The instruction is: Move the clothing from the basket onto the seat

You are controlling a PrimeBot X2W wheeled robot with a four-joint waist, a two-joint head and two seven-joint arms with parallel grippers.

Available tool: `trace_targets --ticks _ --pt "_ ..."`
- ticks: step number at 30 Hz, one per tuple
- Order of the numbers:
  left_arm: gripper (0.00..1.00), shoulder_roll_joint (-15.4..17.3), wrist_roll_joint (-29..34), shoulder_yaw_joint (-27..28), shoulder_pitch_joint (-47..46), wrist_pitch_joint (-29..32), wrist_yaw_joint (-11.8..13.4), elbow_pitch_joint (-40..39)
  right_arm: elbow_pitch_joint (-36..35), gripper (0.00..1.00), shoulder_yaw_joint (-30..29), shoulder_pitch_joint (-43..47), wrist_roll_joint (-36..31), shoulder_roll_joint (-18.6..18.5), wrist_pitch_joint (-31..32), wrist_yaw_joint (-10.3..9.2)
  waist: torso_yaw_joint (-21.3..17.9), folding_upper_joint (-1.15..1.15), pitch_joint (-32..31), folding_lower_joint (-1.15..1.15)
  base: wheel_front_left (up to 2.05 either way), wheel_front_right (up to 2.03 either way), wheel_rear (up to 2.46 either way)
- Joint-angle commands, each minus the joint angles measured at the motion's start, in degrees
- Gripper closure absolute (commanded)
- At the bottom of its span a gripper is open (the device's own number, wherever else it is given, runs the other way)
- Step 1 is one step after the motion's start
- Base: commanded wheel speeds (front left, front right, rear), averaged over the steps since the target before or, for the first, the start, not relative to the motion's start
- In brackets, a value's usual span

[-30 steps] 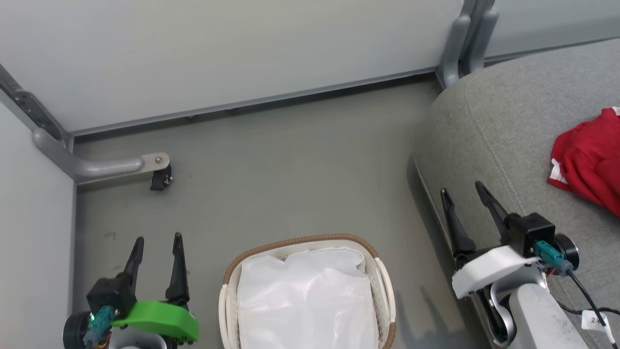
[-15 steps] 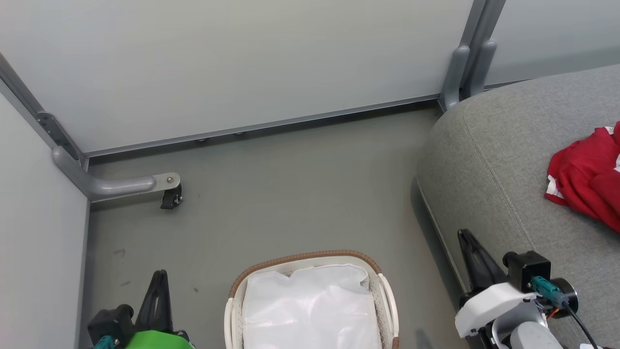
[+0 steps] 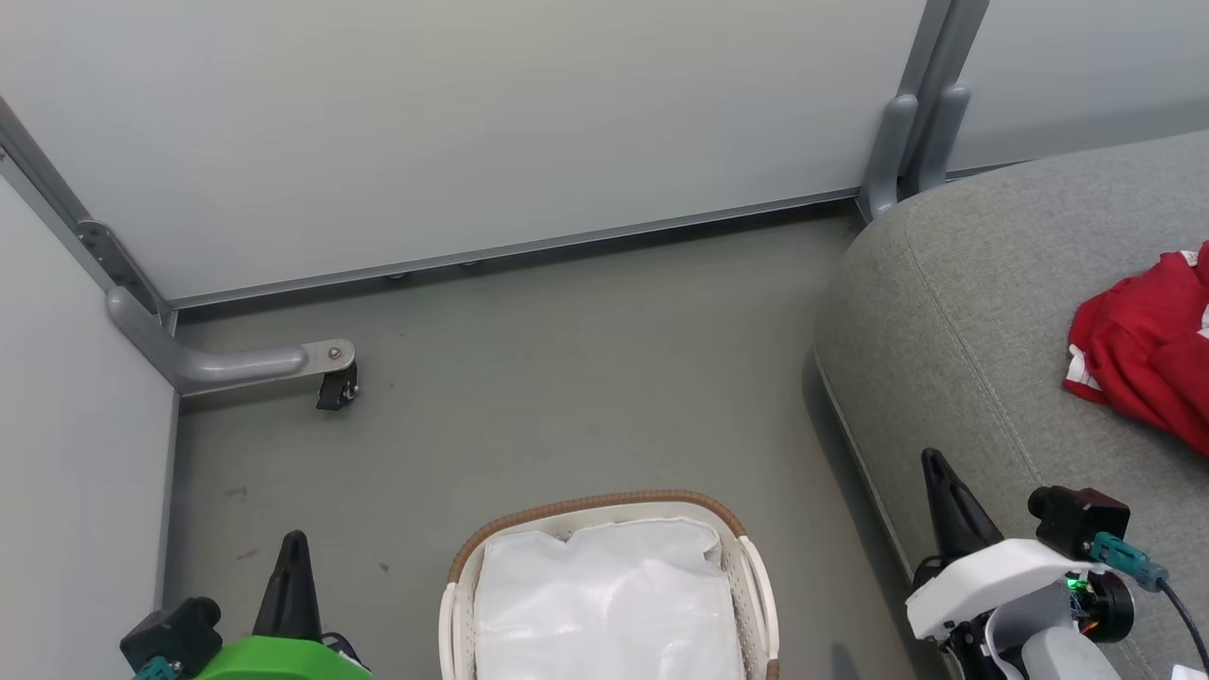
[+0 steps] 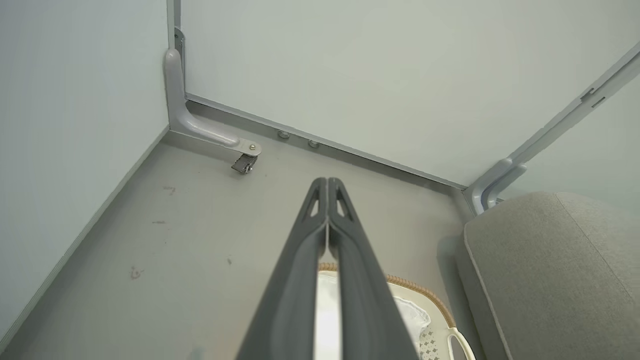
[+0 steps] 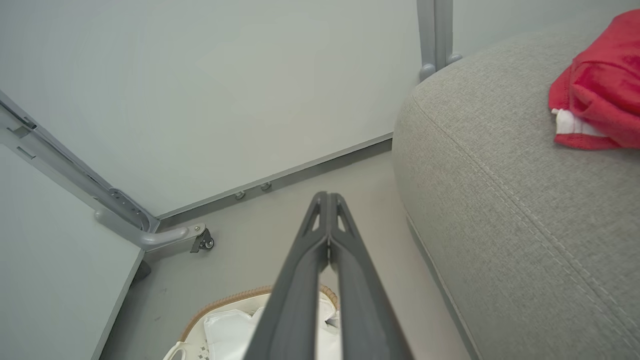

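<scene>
Red clothing (image 3: 1148, 345) with white trim lies bunched on the grey seat (image 3: 982, 312) at the right; the right wrist view shows the clothing (image 5: 600, 100) on the seat (image 5: 505, 170) too. The white basket (image 3: 595, 505) with its brown woven rim sits on the floor at bottom centre, showing just its white cloth liner (image 3: 604, 604). My left gripper (image 3: 293, 543) is shut and empty at the lower left of the basket. My right gripper (image 3: 935, 463) is shut and empty over the seat's front edge. Both wrist views show the fingers (image 4: 327, 182) (image 5: 327, 197) pressed together.
Pale panel walls close off the back and left. A grey bracket with a small black caster (image 3: 335, 387) juts onto the floor at the left. Another grey post (image 3: 907, 142) stands behind the seat's corner. Bare grey floor (image 3: 586, 349) lies between basket and wall.
Both grippers have gone from open to shut and drawn back toward the bottom of the head view. The head camera tilted a little, shifting the whole scene downward.
</scene>
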Motion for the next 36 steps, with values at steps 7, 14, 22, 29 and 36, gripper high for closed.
trace_targets --ticks 7,14,22,29,36 --pt "1.00 0.3 -7.7 0.9 -2.1 1.9 0.0 -1.7 -1.8 1.00 -1.0 -0.5 8.4 -0.3 2.0 -0.01 0.1 0.00 -0.2 0.00 0.00 0.00 0.00" --pt "1.00 0.3 -13.6 1.4 -2.6 3.6 0.0 -2.2 -2.4 1.00 -1.7 -0.4 14.7 -0.3 3.6 -0.02 0.2 0.00 -0.4 0.00 0.00 0.00 0.00" --pt "1.00 0.4 -19.6 2.0 -3.2 5.2 -0.1 -2.8 -3.0 1.00 -2.4 -0.3 21.2 -0.4 5.3 -0.02 0.3 0.00 -0.6 0.00 0.00 0.00 0.00" --pt "1.00 0.4 -24.4 2.4 -3.6 6.6 -0.1 -3.2 -3.5 1.00 -3.0 -0.2 26.4 -0.4 6.6 -0.02 0.5 0.00 -0.7 0.00 0.00 0.00 0.00" --pt "1.00 0.4 -29.0 2.8 -4.1 7.9 -0.1 -3.6 -4.0 1.00 -3.6 -0.1 31.4 -0.4 7.9 -0.03 0.6 0.00 -0.9 0.00 0.00 0.00 0.00"
